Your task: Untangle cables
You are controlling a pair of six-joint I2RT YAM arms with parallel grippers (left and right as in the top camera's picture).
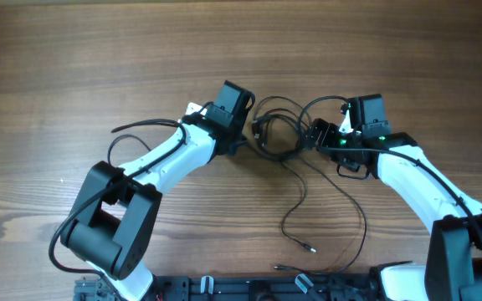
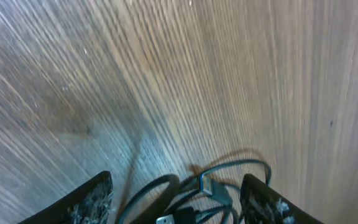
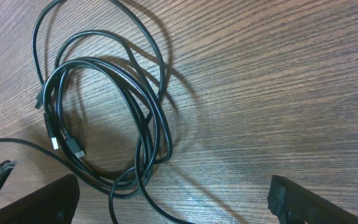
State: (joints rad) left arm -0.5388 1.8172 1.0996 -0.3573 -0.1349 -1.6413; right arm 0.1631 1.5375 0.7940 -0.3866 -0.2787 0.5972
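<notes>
The cables [image 1: 274,134] are thin black cords bunched in a small tangle between my two grippers at mid-table. My left gripper [image 1: 241,144] sits at the tangle's left edge. In the left wrist view it [image 2: 179,208] is open, with several cord loops and a plug end [image 2: 213,186] lying between its fingers. My right gripper [image 1: 312,135] is at the tangle's right edge. In the right wrist view it [image 3: 173,202] is open just below the coiled cords [image 3: 104,118], and one strand runs between its fingers near the left one.
One loose cord trails from the tangle toward the front and ends in a plug [image 1: 308,248]. Another cord [image 1: 362,221] curves down from the right arm side to the table's front edge. Bare wooden table [image 1: 99,50] lies all around.
</notes>
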